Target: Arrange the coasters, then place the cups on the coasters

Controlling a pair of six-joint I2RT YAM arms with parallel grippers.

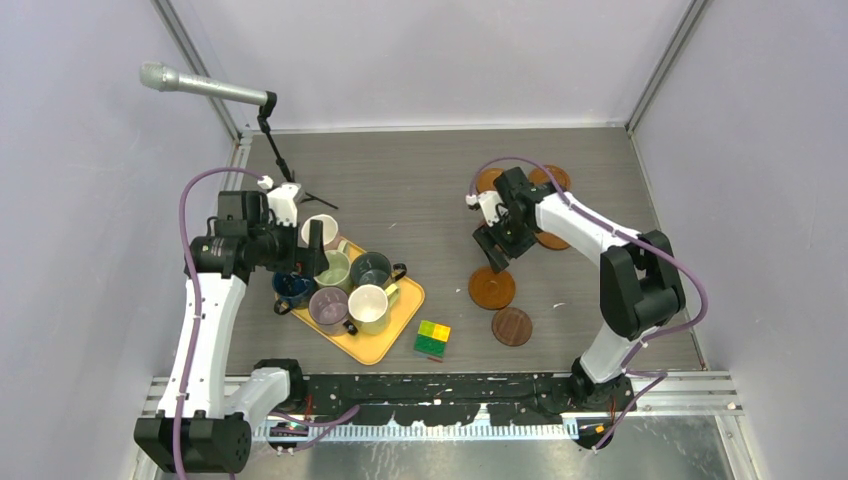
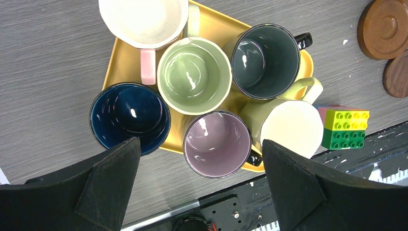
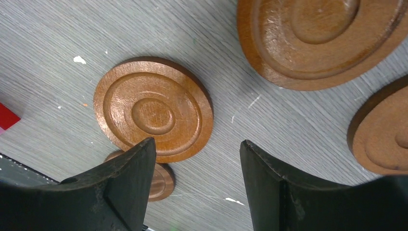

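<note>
**Coasters.** In the top view, four round reddish-brown wooden coasters (image 1: 490, 288) and one darker brown coaster (image 1: 511, 326) lie on the grey table, at 3 o'clock from the rectangular orange tray (image 2: 125, 57). The dark one sits at 5 o'clock from its nearest neighbour; the rest lie toward 12 o'clock, partly hidden by the arm.

**Right gripper** (image 3: 197, 144). Jaws apart, nothing between them, hovering above the 12 o'clock rim of one coaster (image 3: 153, 115).

**Left gripper** (image 2: 199, 144). Jaws fully apart and empty, above the mugs.

**Cups.** Six ceramic mugs stand packed together on the tray: dark blue (image 2: 130, 118), light green (image 2: 194, 74), dark grey-green (image 2: 264, 60), mauve (image 2: 216, 143), pale yellow-cream (image 2: 291, 127), white-pink (image 2: 144, 19).

**Handling.** Coasters are probably light, stiff and low; pinch across the raised rim. Mugs are likely heavier, glazed, slippery and breakable; clamp one wall at the rim, away from neighbours.
</note>
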